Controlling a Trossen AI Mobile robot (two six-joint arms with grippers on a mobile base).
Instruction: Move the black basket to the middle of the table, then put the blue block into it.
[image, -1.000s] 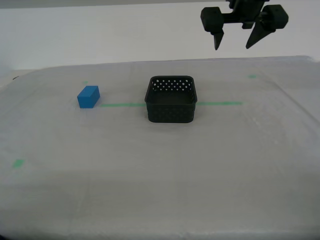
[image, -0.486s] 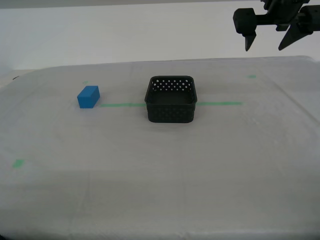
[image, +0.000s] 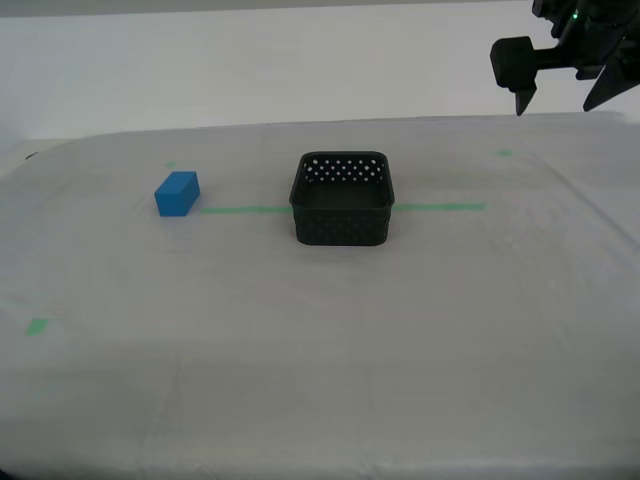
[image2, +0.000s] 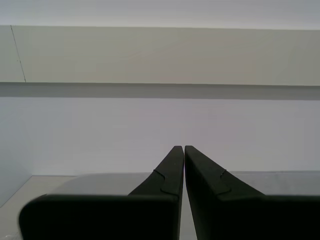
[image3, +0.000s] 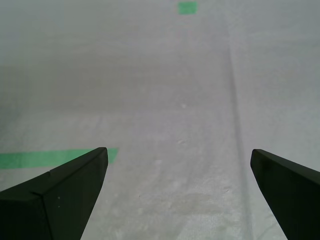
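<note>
The black basket (image: 341, 199) stands upright and empty on the table (image: 320, 330), on the green tape line near the middle of the exterior view. The blue block (image: 177, 193) lies on the table toward the exterior view's left, apart from the basket. My first gripper (image: 556, 106) hangs open and empty high at the exterior view's upper right, well above and beyond the basket. In its own view, my first gripper (image3: 178, 151) looks down on bare table. My second gripper (image2: 180, 148) is shut on nothing, faces a pale wall, and does not show in the exterior view.
The green tape line (image: 438, 207) runs across the table behind the basket, and its end (image3: 55, 158) shows under my first gripper. Small green marks (image: 505, 152) (image: 37, 326) dot the table. A white wall (image: 250, 70) stands behind the table's far edge.
My first gripper has moved toward the exterior view's right and slightly up, staying open. The basket and the blue block have not moved.
</note>
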